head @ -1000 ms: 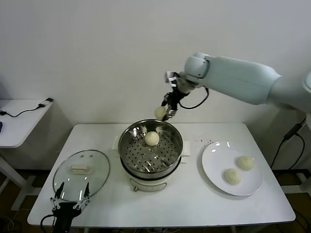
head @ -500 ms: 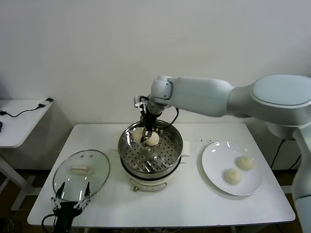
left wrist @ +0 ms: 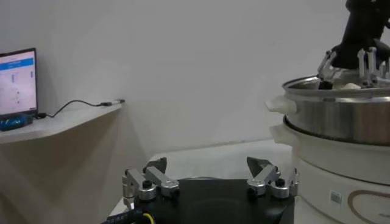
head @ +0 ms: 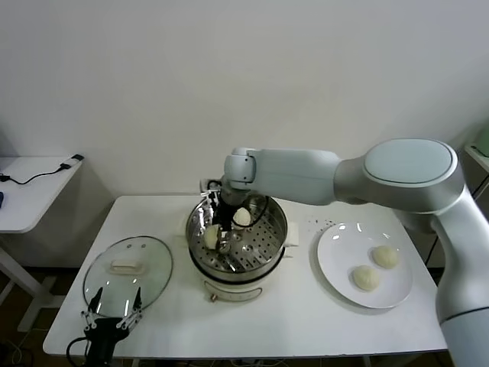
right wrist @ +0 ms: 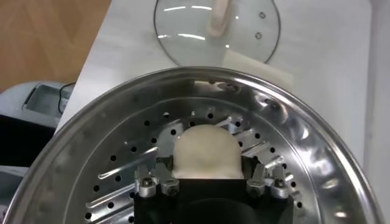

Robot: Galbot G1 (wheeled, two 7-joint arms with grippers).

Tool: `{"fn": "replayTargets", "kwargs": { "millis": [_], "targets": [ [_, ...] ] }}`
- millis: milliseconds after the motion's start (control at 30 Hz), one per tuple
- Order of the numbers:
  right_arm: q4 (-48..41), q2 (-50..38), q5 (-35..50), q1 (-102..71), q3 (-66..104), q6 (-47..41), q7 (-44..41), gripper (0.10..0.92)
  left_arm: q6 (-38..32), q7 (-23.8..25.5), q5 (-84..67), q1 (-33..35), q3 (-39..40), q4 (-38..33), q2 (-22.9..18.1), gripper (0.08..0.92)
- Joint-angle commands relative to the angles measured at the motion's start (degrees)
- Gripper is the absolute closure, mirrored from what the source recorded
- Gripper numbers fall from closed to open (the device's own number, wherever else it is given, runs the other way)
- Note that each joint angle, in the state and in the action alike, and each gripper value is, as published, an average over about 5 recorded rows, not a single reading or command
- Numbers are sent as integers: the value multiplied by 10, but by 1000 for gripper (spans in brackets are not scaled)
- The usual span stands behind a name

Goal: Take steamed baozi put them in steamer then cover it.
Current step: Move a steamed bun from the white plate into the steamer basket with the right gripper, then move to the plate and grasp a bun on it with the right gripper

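Steel tray now sits right under my right gripper (right wrist: 207, 182), which a second ago hung above the back rim of the steamer (head: 275, 237) at the middle of the surface. It is letting go of a bun (right wrist: 206, 152), low over the left holes; another bun (head: 242, 217) lies behind. Two wait on the plate (head: 336, 264) by the right edge. The lid (head: 126, 274) lies near the front-left corner, by my open left gripper (left wrist: 207, 182).

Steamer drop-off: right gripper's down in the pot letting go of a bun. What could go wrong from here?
The right gripper is letting go of a baozi low over the steamer tray. The release could let it roll against the bun already inside. The arm sits close to the rim, so retracting might clip it. The left gripper idles beside the cover.
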Motion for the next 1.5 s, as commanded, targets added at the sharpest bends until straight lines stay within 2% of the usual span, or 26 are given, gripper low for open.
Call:
{"fn": "replayTargets", "kwargs": {
  "millis": [33,367,667,900,1100,1300,1500],
  "targets": [
    [-2,7,-1,-7,2,-1,0,217,0,0,0,0,1,1,0,177],
    [58,-80,-4,98,1,19,-44,203,1,0,4,-1,3,-1,1,177],
    [178,-286,-20,194,-24,51,-73,203,1,0,13,-3,9,-2,0,177],
    [250,-440,-144,176,-24,64,-81,203,3,0,14,-6,6,-5,-1,177],
    [263,-539,-268,64,33,70,-85,203,3,-1,14,-1,3,-7,-1,177],
    [228,-580,-369,-98,126,78,-88,203,7,-2,19,3,1,-12,-6,177],
    [188,-580,-427,-222,219,88,-88,203,11,-4,28,6,-1,-15,-10,177]
  ]
}}
